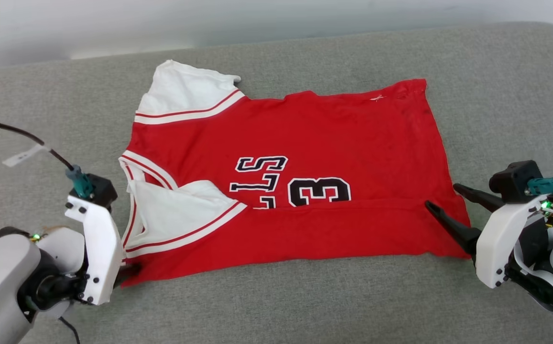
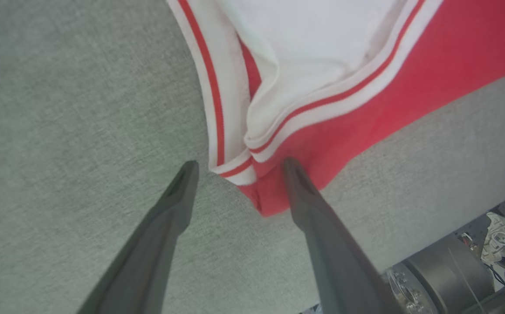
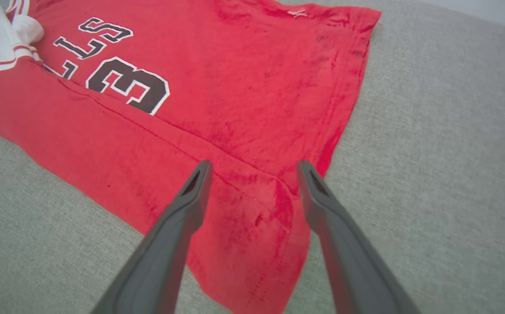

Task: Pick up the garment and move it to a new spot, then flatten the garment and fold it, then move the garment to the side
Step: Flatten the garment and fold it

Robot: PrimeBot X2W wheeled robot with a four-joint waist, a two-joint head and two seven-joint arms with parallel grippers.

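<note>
The shirt point(image 1: 305, 143) lies spread front up across the middle of the grey cushion point(image 1: 496, 71), with its near long edge turned up over the lower part of the lettering.

That folded strip point(image 1: 305, 229) only rests there loose. My main worry is a pinch at either near corner catching one layer alone, so that the fold opens or skews as I lift. The white sleeve point(image 1: 180, 205) tucked in at the collar end could also slide out and bunch. If my two hands pull unevenly, the cloth may drag on the cushion and wrinkle.

My left hand point(image 2: 239, 162) sits low at the near collar-end corner, fingers apart with the corner between them. I cannot tell whether they touch it. My right hand point(image 3: 254, 165) angles down over the near hem corner, fingers apart and holding nothing.
</note>
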